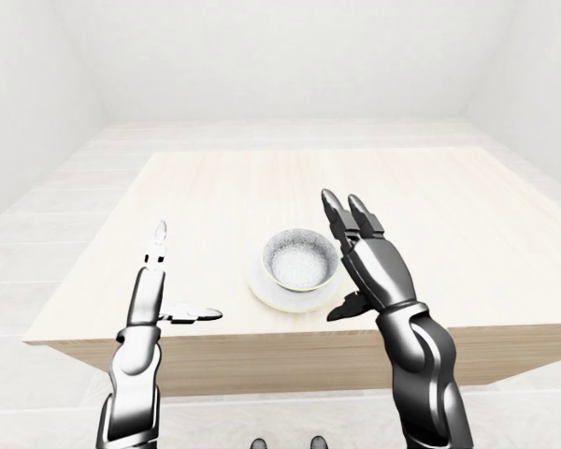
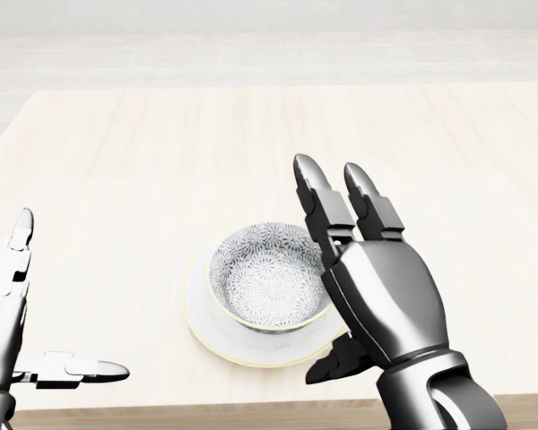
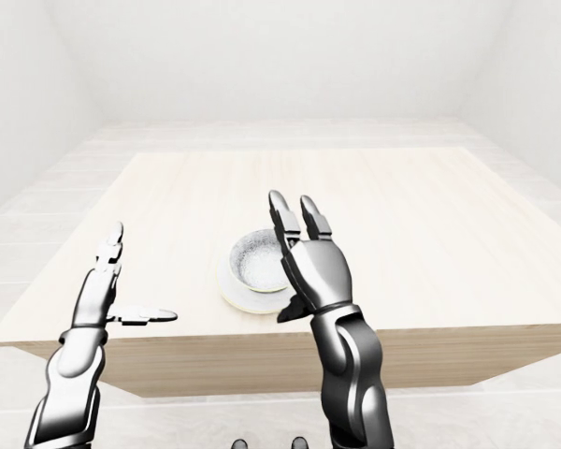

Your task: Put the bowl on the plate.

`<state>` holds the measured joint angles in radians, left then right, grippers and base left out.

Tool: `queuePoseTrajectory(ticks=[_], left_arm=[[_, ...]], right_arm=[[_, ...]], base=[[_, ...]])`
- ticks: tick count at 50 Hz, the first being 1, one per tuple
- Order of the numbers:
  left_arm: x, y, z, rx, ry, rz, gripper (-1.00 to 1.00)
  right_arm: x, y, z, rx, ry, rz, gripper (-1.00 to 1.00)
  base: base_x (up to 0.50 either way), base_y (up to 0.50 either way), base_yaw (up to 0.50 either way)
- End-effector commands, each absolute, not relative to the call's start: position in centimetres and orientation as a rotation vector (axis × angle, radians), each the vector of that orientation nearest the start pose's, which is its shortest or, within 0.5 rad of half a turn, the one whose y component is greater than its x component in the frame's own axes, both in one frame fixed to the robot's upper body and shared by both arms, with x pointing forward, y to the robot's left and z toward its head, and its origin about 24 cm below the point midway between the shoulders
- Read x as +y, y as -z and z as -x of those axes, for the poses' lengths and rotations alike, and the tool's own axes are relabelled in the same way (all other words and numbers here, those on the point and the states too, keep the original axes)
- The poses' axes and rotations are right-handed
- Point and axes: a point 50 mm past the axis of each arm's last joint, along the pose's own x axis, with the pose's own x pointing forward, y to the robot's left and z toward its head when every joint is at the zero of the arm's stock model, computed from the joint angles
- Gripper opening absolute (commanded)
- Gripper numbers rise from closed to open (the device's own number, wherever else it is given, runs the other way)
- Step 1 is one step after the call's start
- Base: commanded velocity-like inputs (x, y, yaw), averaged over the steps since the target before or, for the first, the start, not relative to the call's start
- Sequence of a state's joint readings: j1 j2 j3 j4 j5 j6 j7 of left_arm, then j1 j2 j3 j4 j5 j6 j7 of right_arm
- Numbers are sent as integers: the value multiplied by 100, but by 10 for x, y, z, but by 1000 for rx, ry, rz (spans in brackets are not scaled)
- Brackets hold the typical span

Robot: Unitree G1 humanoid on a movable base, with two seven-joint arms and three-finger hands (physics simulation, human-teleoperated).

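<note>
Bowl on plate, both hands spread and empty.
Shows the patterned bowl (image 2: 267,287) seated upright in the middle of the pale plate (image 2: 197,315), toward the 6 o'clock edge of the tabletop (image 2: 161,152) in the head view. Places the right hand (image 2: 386,300) at the bowl's 3 o'clock, overlapping its rim in that view, with contact impossible to tell. Has its two long fingers (image 2: 316,202) straight and side by side toward 12 o'clock and the thumb splayed toward 8 o'clock below the palm, gripping nothing. Sets the left hand (image 1: 151,285) at the plate's 9 o'clock, well apart from it, over the tabletop's near edge. Holds its fingers straight toward 12 o'clock and the thumb out toward 3 o'clock, wide open and likewise empty.
</note>
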<state>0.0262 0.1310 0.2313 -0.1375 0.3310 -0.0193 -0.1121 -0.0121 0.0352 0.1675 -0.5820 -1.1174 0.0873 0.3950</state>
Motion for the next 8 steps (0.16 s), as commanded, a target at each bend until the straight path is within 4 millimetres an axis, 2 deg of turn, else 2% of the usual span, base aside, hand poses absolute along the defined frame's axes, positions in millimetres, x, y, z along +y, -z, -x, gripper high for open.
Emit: queuePoseTrajectory(ticks=[1,8], left_arm=[[223,-79,-239,-85,-136,-480,100],[223,-77,-239,-84,-136,-483,100]], right_arm=[[-112,-165,-216,-355,-96,1078,100],[-111,-162,-215,-343,-103,1084,100]], base=[[0,0,0],[0,0,0]])
